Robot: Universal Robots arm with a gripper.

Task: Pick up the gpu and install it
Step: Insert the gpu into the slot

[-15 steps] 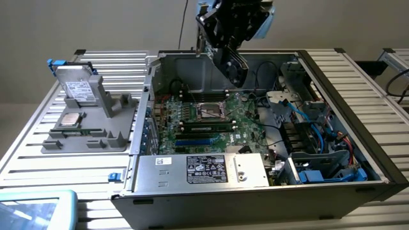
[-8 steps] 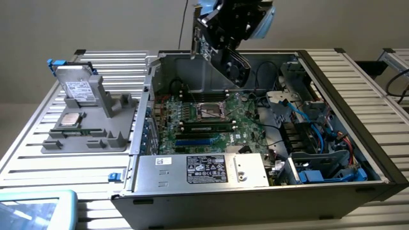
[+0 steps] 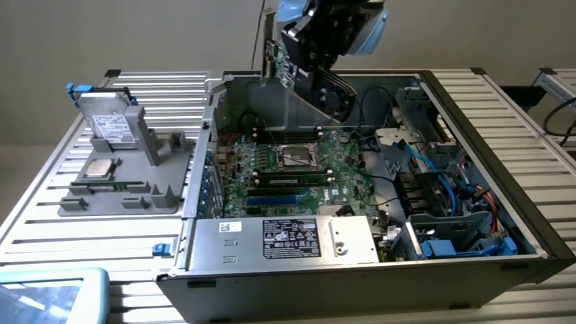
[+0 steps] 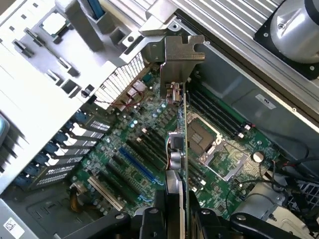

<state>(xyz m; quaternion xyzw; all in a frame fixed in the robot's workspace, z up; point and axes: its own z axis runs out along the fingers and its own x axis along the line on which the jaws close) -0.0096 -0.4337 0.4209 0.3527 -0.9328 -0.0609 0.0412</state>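
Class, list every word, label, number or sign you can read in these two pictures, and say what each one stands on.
No text here can be read.
Black label on the power supply: print too small.
White sticker beside it: too small.
Paper label on the hard drive: blurred.
Pale sticker on the case wall: too small.

Open PC case (image 3: 360,297) lying flat, green motherboard (image 3: 270,192) inside, hard drive (image 3: 112,123) and CPU (image 3: 99,169) sitting on the grey tray (image 3: 135,204) beside it.

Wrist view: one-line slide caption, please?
Pincer holds the gpu edge-on above the motherboard in the open computer case, silver bracket at its far end.
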